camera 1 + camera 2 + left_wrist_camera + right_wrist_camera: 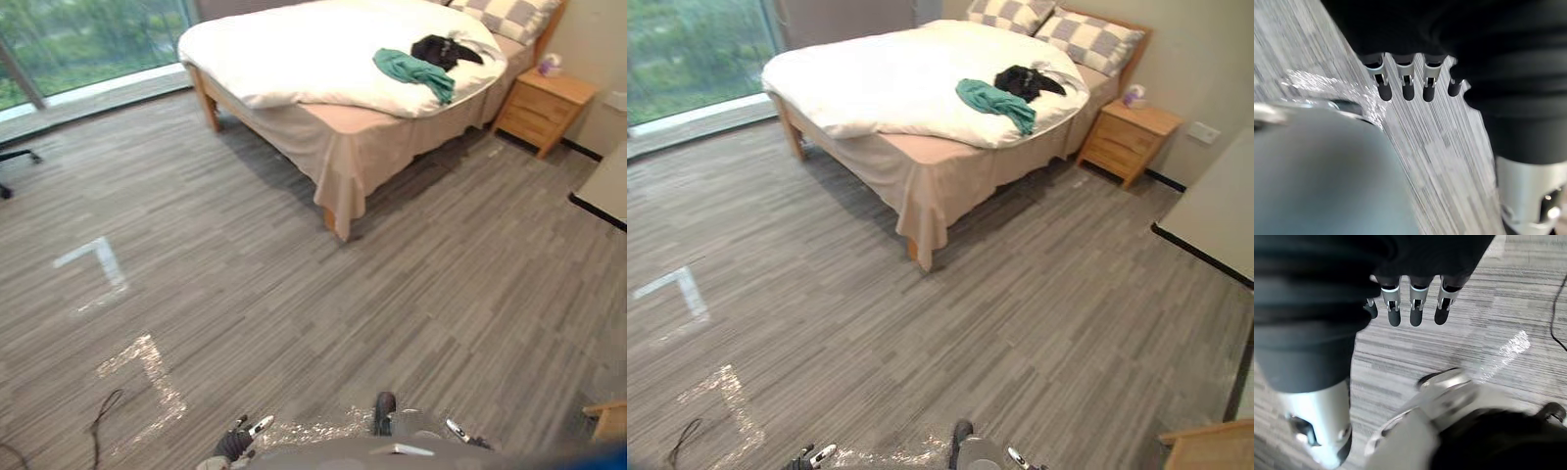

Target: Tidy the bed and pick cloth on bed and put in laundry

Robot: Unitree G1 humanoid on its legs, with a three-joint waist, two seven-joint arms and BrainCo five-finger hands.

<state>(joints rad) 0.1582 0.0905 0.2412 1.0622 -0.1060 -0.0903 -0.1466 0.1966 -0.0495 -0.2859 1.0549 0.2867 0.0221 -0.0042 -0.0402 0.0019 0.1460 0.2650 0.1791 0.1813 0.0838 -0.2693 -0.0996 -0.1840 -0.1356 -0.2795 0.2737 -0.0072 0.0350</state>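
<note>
Firstly walk up to the bed point(294, 59), left hand point(1404, 78) and right hand point(1418, 308) fingers loose and empty, before reaching for the green cloth point(416, 71).

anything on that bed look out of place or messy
Yes. A crumpled teal cloth and a black cloth lie side by side on the white duvet, near the checked pillows. The duvet itself sits unevenly, leaving the beige sheet bare at the foot corner.

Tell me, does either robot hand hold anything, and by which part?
Nothing is held. The left robot hand and right robot hand hang open above the floor; the green cloth lies on the bed.
</note>
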